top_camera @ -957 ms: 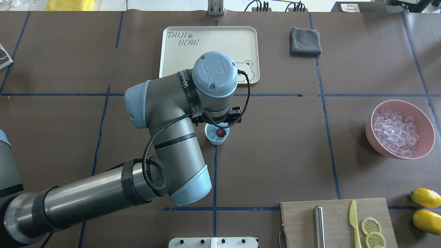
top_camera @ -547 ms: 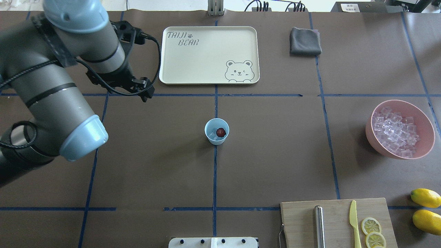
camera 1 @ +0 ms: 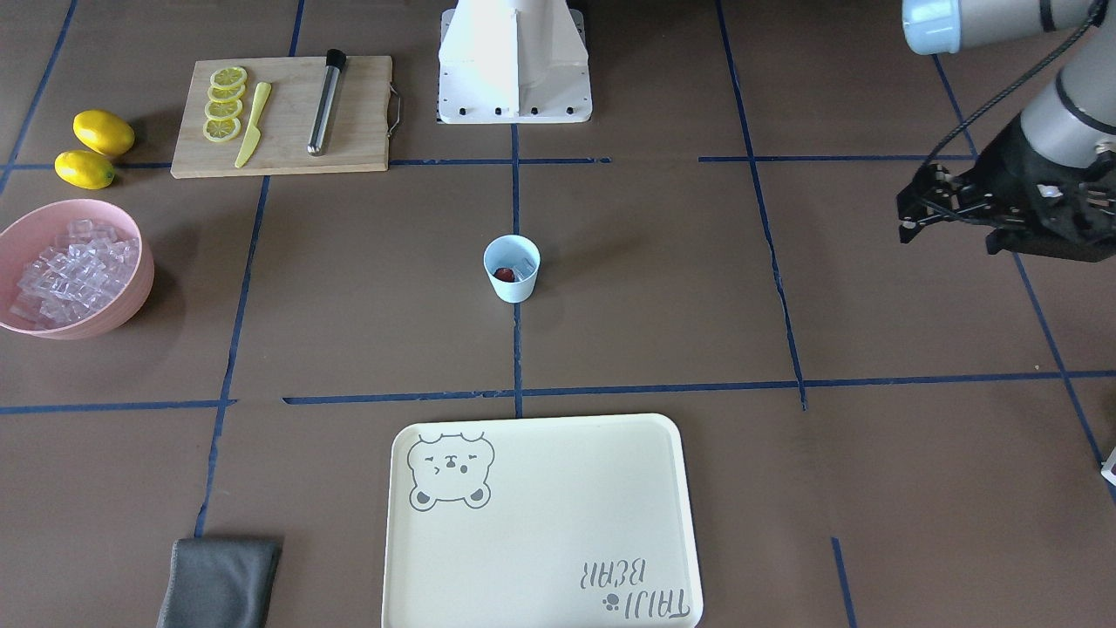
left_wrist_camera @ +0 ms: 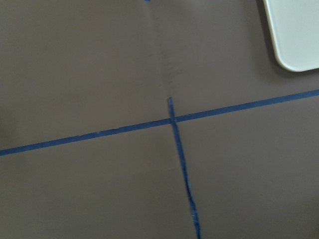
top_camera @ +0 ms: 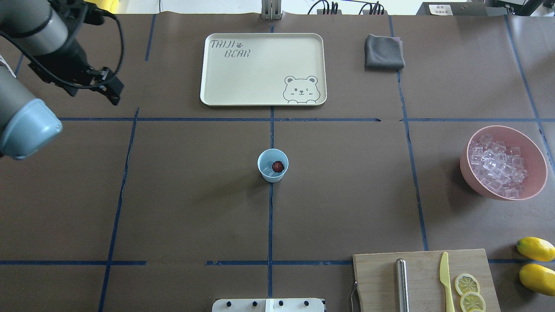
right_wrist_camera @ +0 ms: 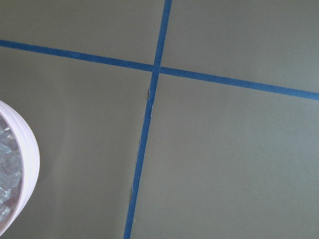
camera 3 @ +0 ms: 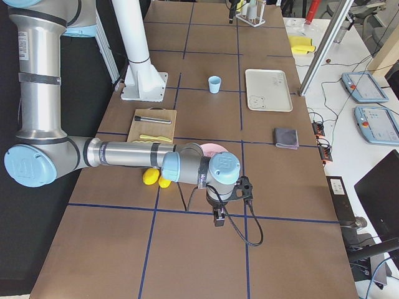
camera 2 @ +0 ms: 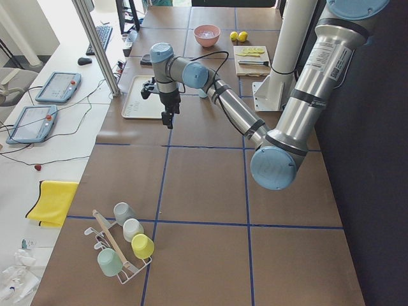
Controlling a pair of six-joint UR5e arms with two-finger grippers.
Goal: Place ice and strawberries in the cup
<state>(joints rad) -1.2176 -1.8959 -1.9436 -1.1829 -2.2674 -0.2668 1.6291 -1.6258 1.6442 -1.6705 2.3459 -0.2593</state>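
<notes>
The pale blue cup (top_camera: 272, 172) (camera 1: 512, 288) stands upright at the table's middle. Inside it lie a dark red strawberry (top_camera: 278, 166) (camera 1: 504, 275) and a little clear ice (top_camera: 269, 172) (camera 1: 524, 264). Many more ice cubes (top_camera: 498, 167) (camera 1: 74, 270) fill the pink bowl (top_camera: 535, 182) (camera 1: 131, 301) on the robot's right. My left gripper (top_camera: 112, 92) (camera 1: 907, 220) hangs open and empty far to the cup's left, near the tray's corner. My right gripper (camera 3: 218, 218) shows only in the exterior right view, beyond the bowl, and it hangs open and empty.
A cream bear tray (top_camera: 243, 78) lies behind the cup, a folded grey cloth (top_camera: 384, 52) to its right. A wooden cutting board (top_camera: 377, 277) with a yellow knife, lemon slices and a metal rod sits front right, beside two lemons (top_camera: 535, 249). A cup rack (camera 2: 121, 245) stands far left.
My left arm has pulled away from above the cup, swinging left and back to the table's far left. The strawberry and ice stay in the cup.
</notes>
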